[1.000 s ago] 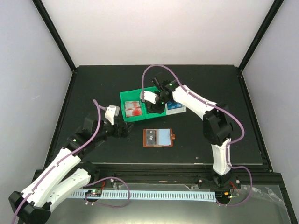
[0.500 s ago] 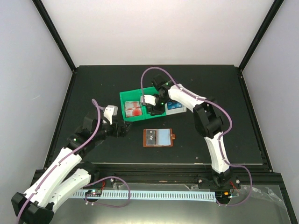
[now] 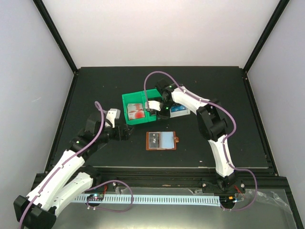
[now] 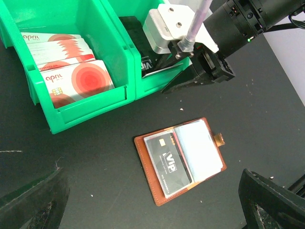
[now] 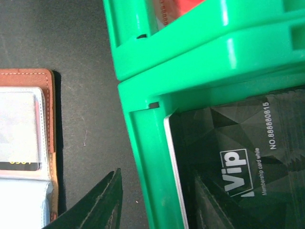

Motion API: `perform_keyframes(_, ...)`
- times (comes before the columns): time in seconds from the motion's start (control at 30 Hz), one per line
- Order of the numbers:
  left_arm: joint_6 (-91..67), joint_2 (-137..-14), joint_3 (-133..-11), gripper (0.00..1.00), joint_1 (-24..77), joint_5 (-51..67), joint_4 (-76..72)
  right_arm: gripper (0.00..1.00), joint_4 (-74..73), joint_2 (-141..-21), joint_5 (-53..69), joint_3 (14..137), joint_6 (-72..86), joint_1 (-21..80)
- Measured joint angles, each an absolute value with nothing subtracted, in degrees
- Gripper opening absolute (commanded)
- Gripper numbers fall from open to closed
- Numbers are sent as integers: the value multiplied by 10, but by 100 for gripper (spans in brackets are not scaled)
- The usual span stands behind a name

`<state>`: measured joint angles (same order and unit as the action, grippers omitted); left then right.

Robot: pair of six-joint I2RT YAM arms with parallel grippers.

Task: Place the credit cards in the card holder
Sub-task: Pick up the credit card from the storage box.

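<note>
The card holder (image 3: 161, 140) lies open on the black table, a black VIP card (image 4: 167, 162) in its left clear pocket and the right pocket (image 4: 198, 149) empty. A green bin (image 4: 119, 52) holds red-and-white credit cards (image 4: 71, 81) in one compartment and black credit cards (image 5: 238, 157) in the other. My right gripper (image 5: 152, 205) is open and straddles the bin's front wall, one finger (image 5: 97, 205) outside and the other over the black cards. It also shows in the top view (image 3: 160, 113). My left gripper (image 3: 128, 132) is open and empty, hovering left of the holder.
A white bin with blue cards (image 3: 179, 111) stands right of the green bin, partly under my right arm. The holder's snap tab (image 4: 219, 139) points right. The table's raised black edges frame the work area.
My right gripper has come down and nearer, onto the front wall of the black-card compartment, and its elbow has swung in. My left arm has barely moved.
</note>
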<state>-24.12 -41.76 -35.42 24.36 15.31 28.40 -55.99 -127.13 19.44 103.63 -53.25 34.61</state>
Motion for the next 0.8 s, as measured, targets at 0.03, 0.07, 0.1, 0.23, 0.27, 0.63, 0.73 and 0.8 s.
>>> perform_keyframes(0.03, -241, -418, -354, 99, 243, 153, 284, 35, -563, -1271, 194, 1037, -536, 346)
perform_keyframes(0.07, -241, -417, -354, 99, 242, 153, 284, 34, -564, -1272, 194, 1038, -538, 346)
perform_keyframes(0.1, -241, -418, -354, 99, 241, 154, 284, 33, -566, -1273, 194, 1040, -539, 346)
perform_keyframes(0.23, -241, -418, -353, 99, 240, 154, 284, 32, -571, -1273, 194, 1040, -542, 345)
perform_keyframes(0.27, -241, -418, -352, 99, 240, 154, 283, 31, -572, -1273, 195, 1040, -543, 345)
perform_keyframes(0.63, -241, -425, -351, 99, 233, 155, 282, 30, -579, -1273, 195, 1040, -549, 345)
perform_keyframes(0.73, -241, -425, -351, 99, 231, 155, 282, 27, -580, -1273, 196, 1040, -550, 345)
perform_keyframes(0.8, -241, -425, -351, 99, 230, 156, 282, 26, -580, -1272, 196, 1040, -552, 345)
